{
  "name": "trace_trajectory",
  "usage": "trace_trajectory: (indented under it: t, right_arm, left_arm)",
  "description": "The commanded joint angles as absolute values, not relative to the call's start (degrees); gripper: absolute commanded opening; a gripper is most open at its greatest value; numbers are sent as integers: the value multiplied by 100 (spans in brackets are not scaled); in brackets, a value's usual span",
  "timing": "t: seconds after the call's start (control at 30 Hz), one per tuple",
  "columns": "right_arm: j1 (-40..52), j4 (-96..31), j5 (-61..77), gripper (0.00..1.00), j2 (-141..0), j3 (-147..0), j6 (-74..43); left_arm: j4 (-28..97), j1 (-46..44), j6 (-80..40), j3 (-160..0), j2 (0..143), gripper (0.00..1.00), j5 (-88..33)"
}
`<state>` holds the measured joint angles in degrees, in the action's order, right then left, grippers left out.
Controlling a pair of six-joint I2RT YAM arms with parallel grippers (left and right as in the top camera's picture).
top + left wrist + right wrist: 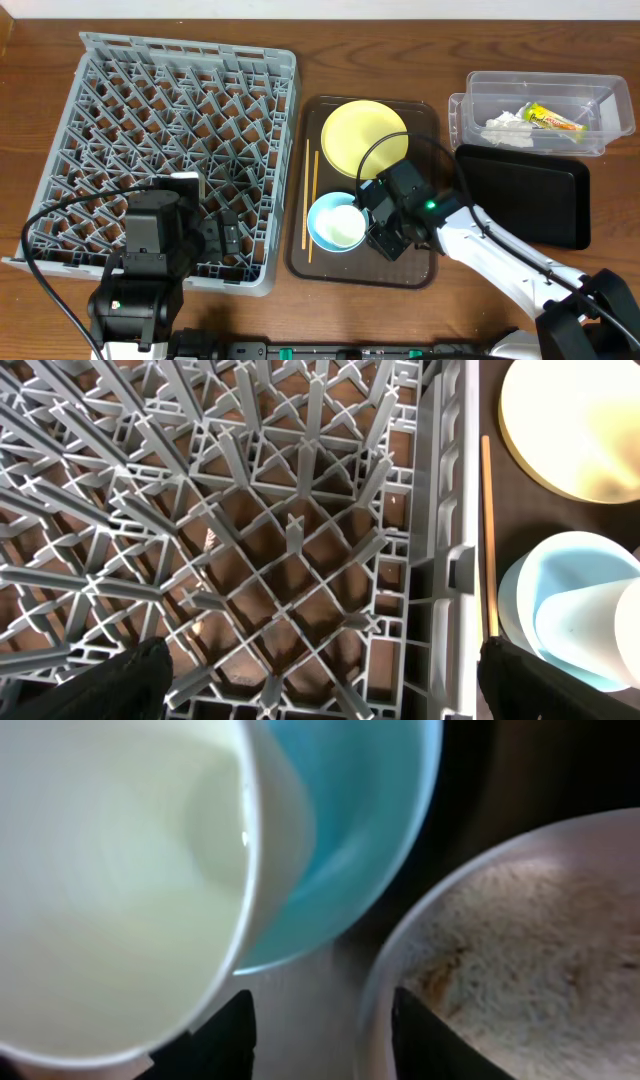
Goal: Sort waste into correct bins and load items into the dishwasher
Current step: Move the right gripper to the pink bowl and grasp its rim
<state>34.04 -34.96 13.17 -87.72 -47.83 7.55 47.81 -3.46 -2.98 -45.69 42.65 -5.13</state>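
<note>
Overhead: the rack (180,150) takes the left of the surface (400,40). The brown tray (422,120) beside it carries the plate (362,135), the blue bowl (318,212) with the white bowl (345,228) nested inside, and the chopsticks (311,200) along its left edge. The tub (478,108) at the far right holds the paper (508,125) and the wrapper (552,120), and the black tray (525,200) lies just beside it. The right end effector (385,225) sits at the bowls' right side, near the plate's lower-right edge. The left end effector (218,238) hangs over the rack's near edge.

Left wrist: the left fingers (130,675) stand spread wide over bare lattice, touching nothing.

Right wrist: the white bowl's rim fills the left, with the blue bowl under it. To the right we see what look like beige scraps (520,950) inside a pale round rim, and we cannot tell whose rim it is. The right fingers (225,1035) stand partly spread, with the white rim just by the left one. We see nothing pinched between them.

We judge the bowls stiff, light and smooth, so likely slippery. The rim is the place to pinch. Since they are nested, the blue bowl may lift along with the white one.
</note>
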Motion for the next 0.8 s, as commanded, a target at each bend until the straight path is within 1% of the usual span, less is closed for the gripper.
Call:
trace_trajectory:
  t: [0.0, 0.13, 0.23, 0.33, 0.4, 0.57, 0.7, 0.77]
  right_arm:
    - [3514, -3411, 1017, 38, -8777, -4657, 478]
    - [3522, -3409, 770, 26, -8777, -4637, 274]
    - [3522, -3402, 751, 20, -8777, -4637, 217]
    - [3522, -3404, 753, 18, -8777, -4637, 217]
    - [3522, -3409, 751, 13, -8777, -4635, 215]
    - [3522, -3404, 746, 11, -8777, -4587, 215]
    - [3522, -3391, 722, 12, -8777, -4565, 215]
    - [3524, -3402, 681, 9, -8777, -4565, 209]
  left_arm:
    - [4801, -318, -329, -4674, 4261, 98, -427]
    - [4803, -318, -329, -4674, 4261, 98, -427]
    - [4801, -318, -329, -4674, 4261, 98, -427]
    - [4803, -318, -329, -4674, 4261, 98, -427]
    - [4801, -318, -329, -4674, 4261, 98, -427]
    - [4840, -318, -329, -4674, 4261, 98, -427]
    - [4882, -318, -329, -4674, 4261, 98, -427]
    - [4882, -318, -329, -4674, 4261, 98, -427]
